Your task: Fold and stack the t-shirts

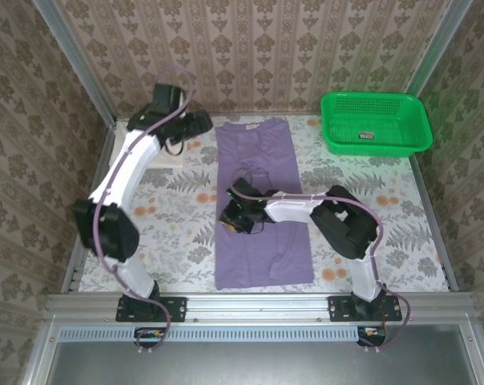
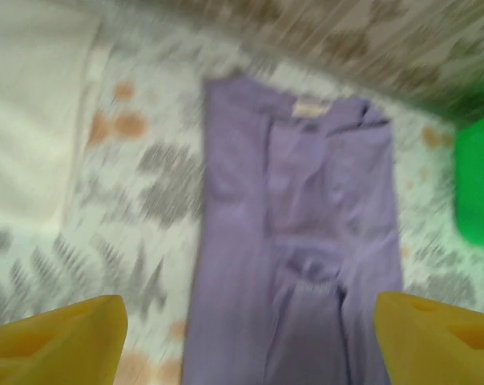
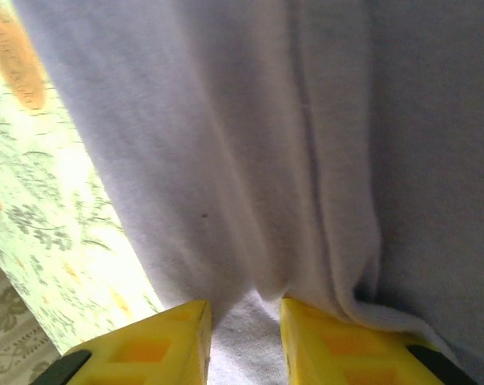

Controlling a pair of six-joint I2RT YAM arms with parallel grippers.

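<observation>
Opening near the long left edge of the purple t-shirt (image 1: pixel 256 160) about halfway along its length, the right gripper (image 3: pixel 244 341) has its yellow fingers set narrow, with a small ridge of cloth drawn up between them. I judge the step in hand to be a fold of this shirt. It lies flat down the middle of the table (image 1: pixel 170 216), collar toward the far edge and hem toward the near edge, its sides turned in to make a long strip. To fold it well, the pinch should take every layer at that edge, not only the top one. The lift should be low and slow so the cloth drapes over instead of dragging the rest out of line. The left gripper (image 2: pixel 250 341) hangs over the far-left corner with jaws spread wide and nothing in them; it could pin the strip or take a second point. The cream t-shirt (image 2: pixel 30 112) rests at that far-left corner, apart from the purple one. Both are soft, limp, matte knit that wrinkles readily. A green basket (image 1: pixel 376 96) of rigid plastic mesh sits at the far-right corner.
</observation>
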